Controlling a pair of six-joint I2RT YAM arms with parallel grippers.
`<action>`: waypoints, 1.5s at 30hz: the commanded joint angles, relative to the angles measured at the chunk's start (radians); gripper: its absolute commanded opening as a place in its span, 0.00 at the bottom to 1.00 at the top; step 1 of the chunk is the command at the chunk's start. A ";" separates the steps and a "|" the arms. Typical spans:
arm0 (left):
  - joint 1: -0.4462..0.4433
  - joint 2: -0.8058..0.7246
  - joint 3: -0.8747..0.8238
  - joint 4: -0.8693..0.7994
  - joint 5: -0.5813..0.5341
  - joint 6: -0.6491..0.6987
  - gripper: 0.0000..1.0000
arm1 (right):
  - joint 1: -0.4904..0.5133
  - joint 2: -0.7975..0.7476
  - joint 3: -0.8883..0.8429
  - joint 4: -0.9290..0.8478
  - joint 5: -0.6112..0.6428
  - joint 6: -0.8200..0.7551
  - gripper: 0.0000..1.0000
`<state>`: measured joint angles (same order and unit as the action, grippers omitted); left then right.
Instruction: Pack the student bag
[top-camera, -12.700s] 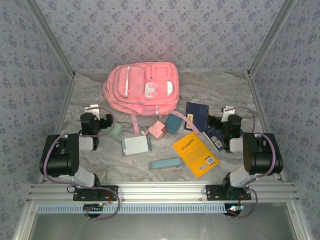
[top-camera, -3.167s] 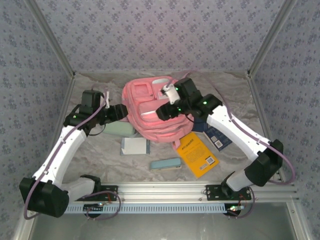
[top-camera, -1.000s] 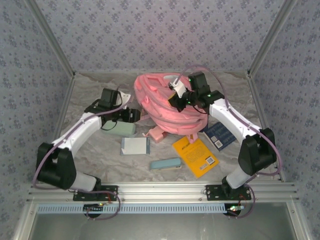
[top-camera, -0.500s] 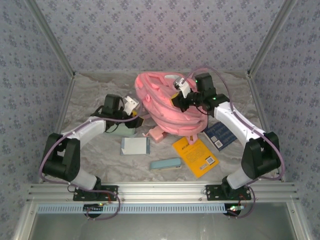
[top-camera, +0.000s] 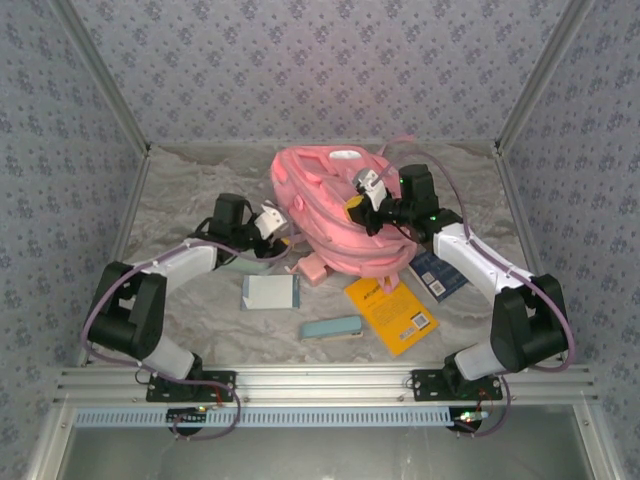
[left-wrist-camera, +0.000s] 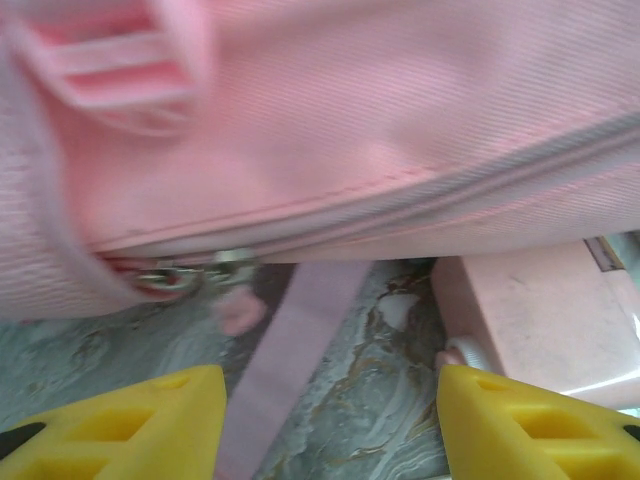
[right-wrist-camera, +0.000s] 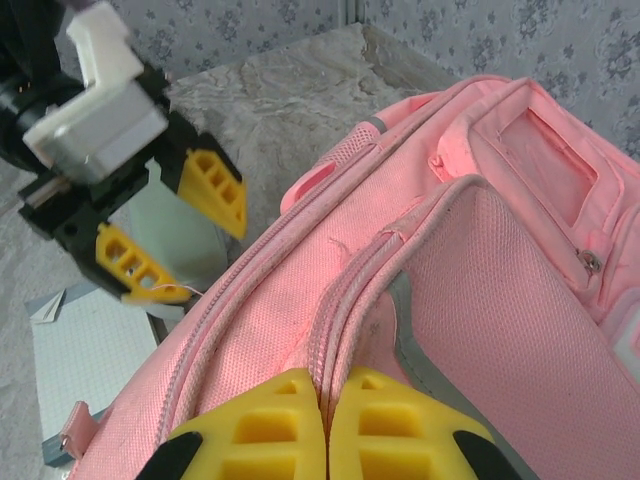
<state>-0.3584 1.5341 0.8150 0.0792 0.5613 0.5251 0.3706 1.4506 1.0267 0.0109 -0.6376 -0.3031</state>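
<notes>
Moved: left claw (top-camera: 281, 238) was drawn nearer the student bag (top-camera: 315, 190).
Left claw: released; zipper pull (left-wrist-camera: 185, 272) lies to the left.
Right claw (top-camera: 357, 210): clenched on student bag.
Location: student bag at table (top-camera: 180, 190) centre.

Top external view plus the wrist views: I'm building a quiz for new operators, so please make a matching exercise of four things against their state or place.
Things:
1 student bag
2 yellow book
3 left gripper
4 right gripper

States or places:
A open, close to the zip pull
B flat on the table, in front of the bag
C shut on pink fabric
D pink, bunched up between the two arms

Pairs: 1-D, 2-B, 3-A, 4-C
</notes>
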 joint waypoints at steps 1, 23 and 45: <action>-0.002 0.026 0.047 -0.038 0.023 0.081 0.58 | -0.008 -0.048 0.001 0.136 -0.053 0.001 0.00; -0.043 0.205 0.235 -0.108 -0.124 0.130 0.34 | 0.011 -0.048 -0.019 0.143 -0.038 0.004 0.00; -0.113 0.075 0.146 -0.170 -0.190 0.137 0.00 | 0.065 0.024 0.022 0.127 0.147 0.031 0.00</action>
<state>-0.4450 1.6661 0.9722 -0.0475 0.3576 0.6460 0.4240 1.4628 0.9901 0.0597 -0.5518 -0.2932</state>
